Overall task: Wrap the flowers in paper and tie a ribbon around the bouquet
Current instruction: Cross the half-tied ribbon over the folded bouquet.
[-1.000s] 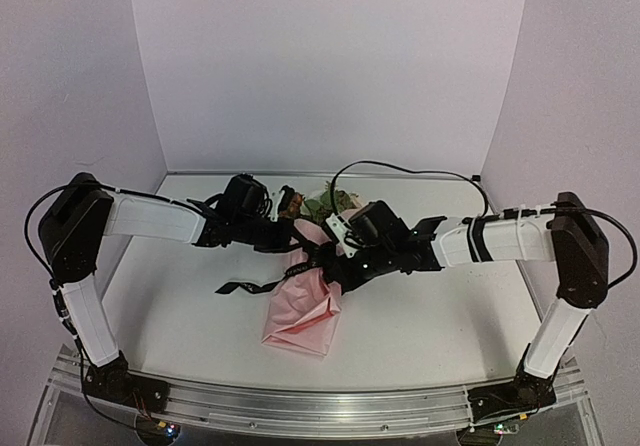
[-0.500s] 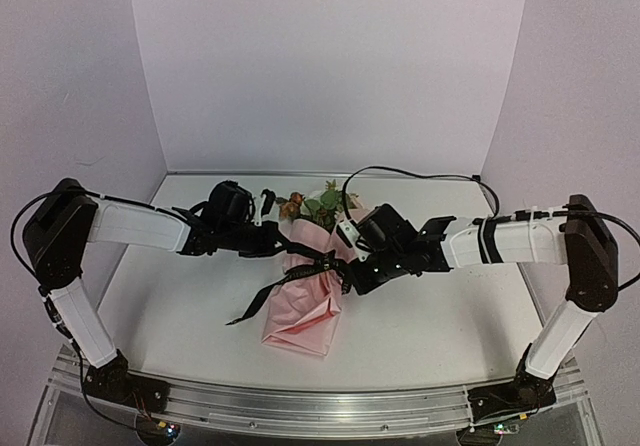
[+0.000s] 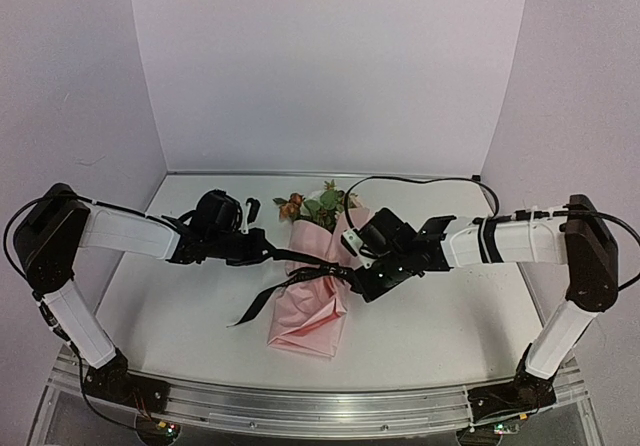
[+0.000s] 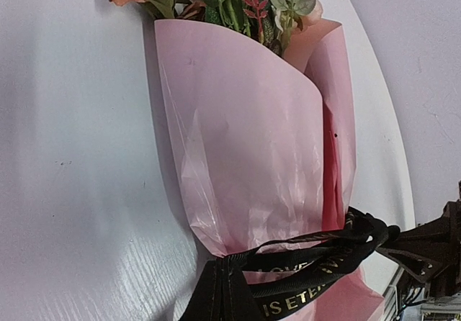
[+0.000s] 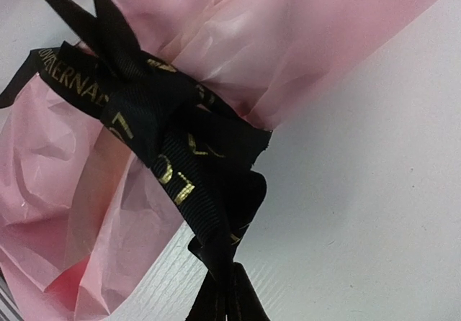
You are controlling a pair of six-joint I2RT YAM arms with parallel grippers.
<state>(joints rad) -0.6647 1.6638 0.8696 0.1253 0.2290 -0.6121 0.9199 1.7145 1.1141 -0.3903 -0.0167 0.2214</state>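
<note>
The bouquet (image 3: 312, 291), a cone of thin, pale pink, slightly crinkled wrapping paper (image 4: 245, 141), lies flat on the white tabletop (image 3: 450, 316) between the two arms. Its wide mouth faces the back wall and its narrow tail points toward the arm bases. From the mouth spill the flowers (image 3: 315, 206), peach-orange and cream roses among matte green leaves. The narrow black woven ribbon (image 5: 166, 141), printed with small gold lettering, cinches the cone at its waist, where the paper gathers into soft, translucent pleats and then flares again below the tie. The left gripper (image 3: 263, 251) sits just left of the waist and the right gripper (image 3: 352, 278) just right of it. Each is closed down narrow, and in both wrist views the ribbon strands converge toward the bottom edge where the fingers sit, so each appears to be pinching a strand, with the fingertips themselves in frame. The opposed placement looks deliberate: pulling outward from both sides would draw the knot tight while the cone's own weight and the tabletop hold it flat. One loose ribbon tail (image 3: 252, 308) trails off to the left across the tabletop. The ribbon's ribbed weave should grip itself well once snug. The paper is flimsy and could tear or slip free at the overlapping edge if the pull is uneven. The tie looks close to finished.
</note>
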